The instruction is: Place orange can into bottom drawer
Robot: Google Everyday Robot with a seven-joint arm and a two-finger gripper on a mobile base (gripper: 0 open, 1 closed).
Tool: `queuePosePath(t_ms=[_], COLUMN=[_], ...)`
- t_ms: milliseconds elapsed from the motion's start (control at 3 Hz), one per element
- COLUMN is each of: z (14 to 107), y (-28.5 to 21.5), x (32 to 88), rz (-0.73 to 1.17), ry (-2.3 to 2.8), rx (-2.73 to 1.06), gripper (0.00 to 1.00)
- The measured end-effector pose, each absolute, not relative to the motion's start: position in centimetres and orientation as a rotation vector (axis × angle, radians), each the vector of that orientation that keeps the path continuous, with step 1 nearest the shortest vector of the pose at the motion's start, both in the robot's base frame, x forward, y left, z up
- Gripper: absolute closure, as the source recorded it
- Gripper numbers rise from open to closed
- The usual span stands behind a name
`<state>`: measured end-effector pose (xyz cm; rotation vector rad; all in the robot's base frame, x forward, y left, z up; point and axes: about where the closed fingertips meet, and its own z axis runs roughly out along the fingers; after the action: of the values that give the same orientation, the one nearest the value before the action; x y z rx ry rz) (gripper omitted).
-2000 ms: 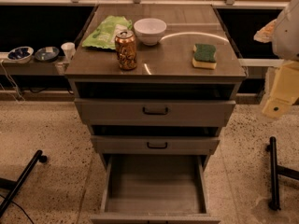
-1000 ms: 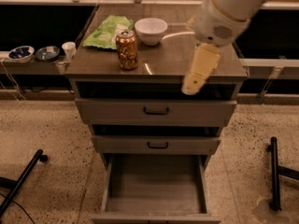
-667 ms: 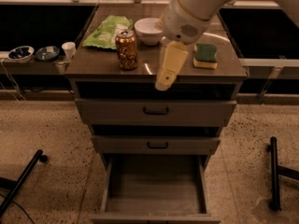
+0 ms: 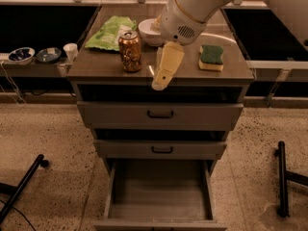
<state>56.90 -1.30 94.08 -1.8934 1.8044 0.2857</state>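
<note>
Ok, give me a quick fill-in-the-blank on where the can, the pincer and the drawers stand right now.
1. The orange can stands upright on the ___ of the cabinet, apart from the pincer.
2. The bottom drawer is pulled ___, with nothing inside it.
3. The pincer hangs between the orange can and the green-topped ___.
Missing words: top; open; sponge.
</note>
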Motion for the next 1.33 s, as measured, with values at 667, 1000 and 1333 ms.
queuePosePath(t_ms=[667,1000,1333], z=[91.4,91.2,92.5], y=[-0.6,-0.7,1.6], x=[62.4,65.1,68.4], rz=[0.462,0.496,0.527], ry=[1.752,1.729,1.652], rx=[-1.581,-1.38,-1.237], gripper=[0.0,0.0,0.0])
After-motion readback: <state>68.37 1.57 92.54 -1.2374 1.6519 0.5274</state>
